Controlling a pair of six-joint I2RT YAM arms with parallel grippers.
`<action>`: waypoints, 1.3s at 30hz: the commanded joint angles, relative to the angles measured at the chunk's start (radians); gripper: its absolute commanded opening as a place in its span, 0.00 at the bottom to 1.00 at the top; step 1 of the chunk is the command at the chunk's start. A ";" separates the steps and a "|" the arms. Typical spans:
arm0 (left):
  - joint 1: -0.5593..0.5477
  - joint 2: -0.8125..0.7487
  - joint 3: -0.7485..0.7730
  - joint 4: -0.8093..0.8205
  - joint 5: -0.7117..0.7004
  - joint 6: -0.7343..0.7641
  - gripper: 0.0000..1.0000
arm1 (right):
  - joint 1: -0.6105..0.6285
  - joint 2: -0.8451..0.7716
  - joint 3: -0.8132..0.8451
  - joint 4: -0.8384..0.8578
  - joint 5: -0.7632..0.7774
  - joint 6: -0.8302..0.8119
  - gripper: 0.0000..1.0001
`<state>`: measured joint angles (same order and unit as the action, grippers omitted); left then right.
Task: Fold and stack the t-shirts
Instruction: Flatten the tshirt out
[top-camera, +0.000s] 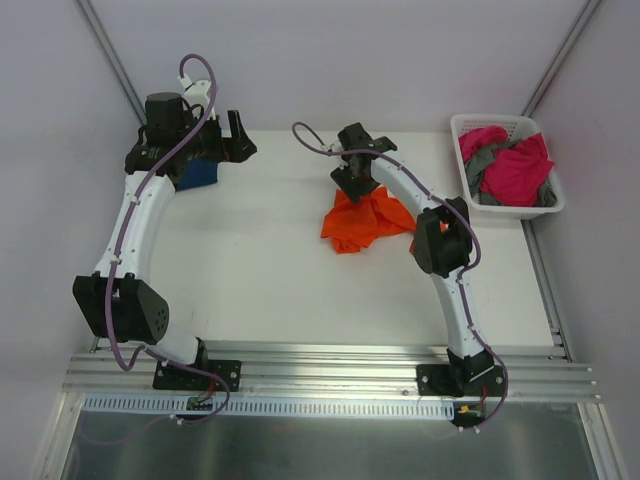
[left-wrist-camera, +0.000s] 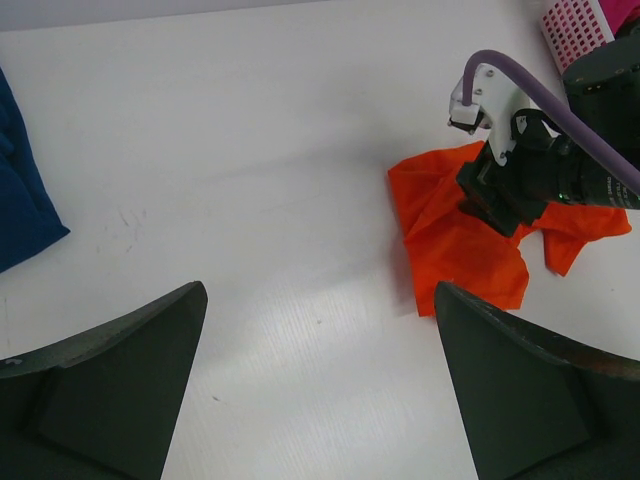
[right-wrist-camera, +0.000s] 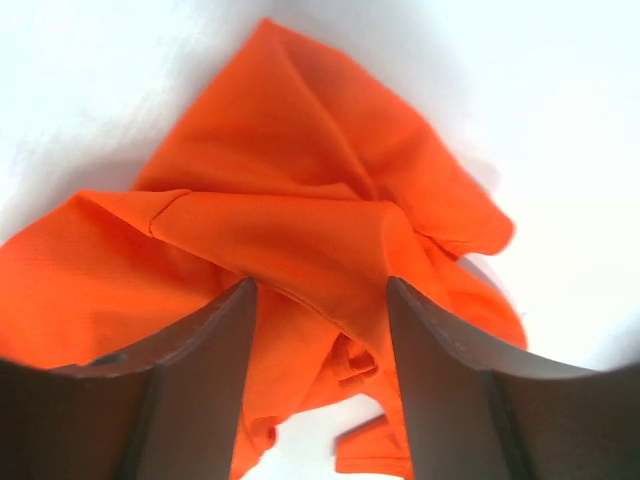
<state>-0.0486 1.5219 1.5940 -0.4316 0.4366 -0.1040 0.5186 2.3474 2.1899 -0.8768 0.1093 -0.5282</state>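
**Right pincer astride orange t-shirt, mid-bench**

Containers: one white slotted basket (top-camera: 462, 130) at the far right corner of the bench (top-camera: 260, 260). It holds a tangled heap of magenta cloth (top-camera: 518, 172) with grey cloth (top-camera: 480, 160) mixed in. Can't count the garments in it.

Orange t-shirt (top-camera: 362, 222): lies crumpled at mid-bench, a bit right of centre, well apart from the basket. There is no clean long axis. The heap is slightly wider left-right than near-far, with one corner poking toward the near left. Collar and sleeves can't be made out.

Right pincer (right-wrist-camera: 320, 290): directly over the far part of the orange t-shirt, pointing down. The jaws stand partway apart with a raised fold of the cloth between them. The fold is not pinched yet.

Navy t-shirt (left-wrist-camera: 22, 190): on the bench at the far left. In the top view it is mostly hidden under the left arm, and in the left wrist view it is cut off at the frame edge. Its shape and orientation are unreadable.

Left pincer (left-wrist-camera: 320, 300): at the far left by the navy t-shirt, spread wide and holding nothing. Bare bench shows between its fingers.
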 joint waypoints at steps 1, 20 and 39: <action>0.001 -0.022 0.014 0.011 0.004 0.009 0.99 | -0.014 -0.005 0.034 0.007 0.058 -0.026 0.56; 0.001 0.003 -0.040 0.010 0.042 -0.010 0.99 | -0.109 -0.169 0.005 0.009 0.132 -0.062 0.01; -0.229 0.415 0.205 -0.022 0.151 -0.007 0.99 | -0.279 -0.684 -0.150 0.039 0.216 -0.050 0.01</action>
<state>-0.2264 1.9057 1.7069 -0.4484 0.5419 -0.1390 0.2653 1.7092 2.0666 -0.8417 0.2825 -0.5877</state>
